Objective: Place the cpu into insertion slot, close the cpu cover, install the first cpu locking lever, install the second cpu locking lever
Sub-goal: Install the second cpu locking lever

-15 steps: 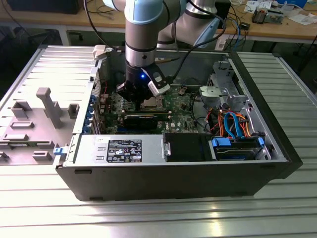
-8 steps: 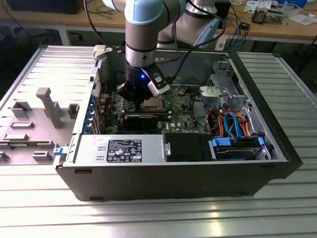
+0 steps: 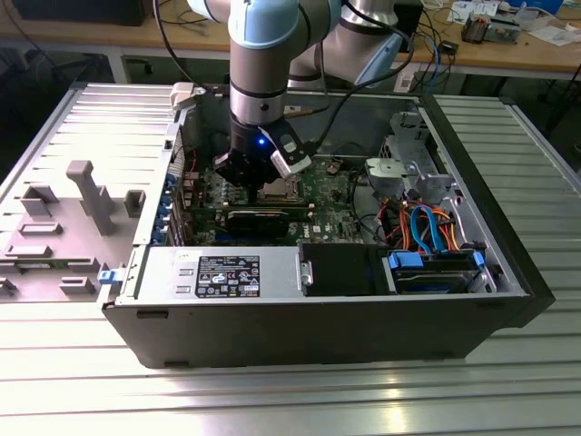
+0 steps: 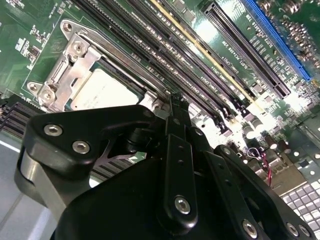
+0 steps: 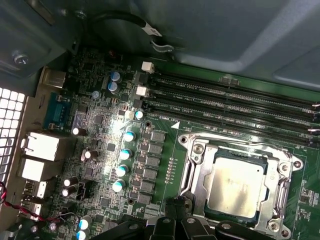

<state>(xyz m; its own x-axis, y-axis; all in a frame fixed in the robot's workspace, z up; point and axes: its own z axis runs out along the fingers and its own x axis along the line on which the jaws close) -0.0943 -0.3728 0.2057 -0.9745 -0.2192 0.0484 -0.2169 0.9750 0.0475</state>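
The cpu [image 5: 235,186] [image 4: 102,90] lies flat in the insertion slot [image 3: 277,192] on the green motherboard [image 5: 165,130]. The silvery cpu cover [image 5: 235,148] [image 4: 75,55] lies down around it, and the chip's metal top shows through the cover's window. A thin lever rod [image 4: 125,62] runs along the socket's side next to the memory slots. My gripper [image 4: 172,107] [image 5: 175,217] [image 3: 247,174] hovers low at the socket's edge. Its black fingers are shut together with nothing between them, and the tip is close to the end of that rod.
Long black memory slots [image 5: 230,100] [image 4: 200,65] run beside the socket. In the exterior view a black card [image 3: 259,218], the power supply [image 3: 218,272], a drive cage [image 3: 408,168] and cables [image 3: 427,227] crowd the case. A grey fixture [image 3: 86,195] stands outside the case at the exterior view's left.
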